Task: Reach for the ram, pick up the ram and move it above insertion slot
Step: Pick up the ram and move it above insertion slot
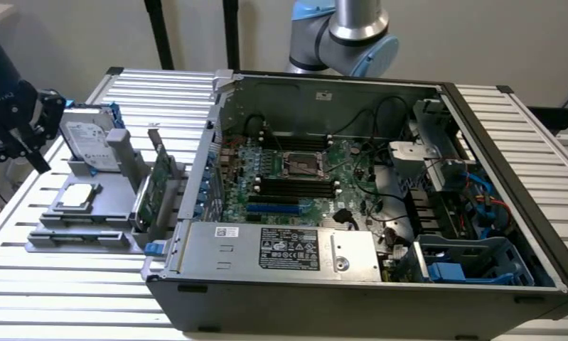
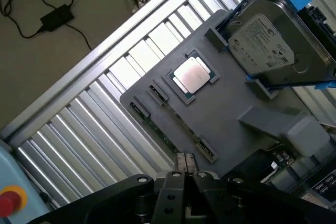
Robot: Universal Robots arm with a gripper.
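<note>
Gripper [image 2: 185, 163]: we see its two fingertips pressed together with nothing between them, hanging over the near edge of the tray [image 2: 220, 114].
Ram [image 2: 170, 132]: we make out a thin green strip standing on edge in a groove along that tray edge, between small clips, well below the fingertips (it is edge-on, so we cannot make out its chips).
Tray: gray, resting on the slatted table [image 1: 75, 291], to the exterior view's left of the open case [image 1: 360, 298].
Also on the tray: a CPU [image 2: 191, 74] lying flat, a hard drive [image 2: 268, 40] propped at a tilt, and a green card [image 1: 149, 192] upright nearest the case.
Slots [image 1: 298, 186]: black, on the motherboard inside the case, well apart from the gripper.
</note>
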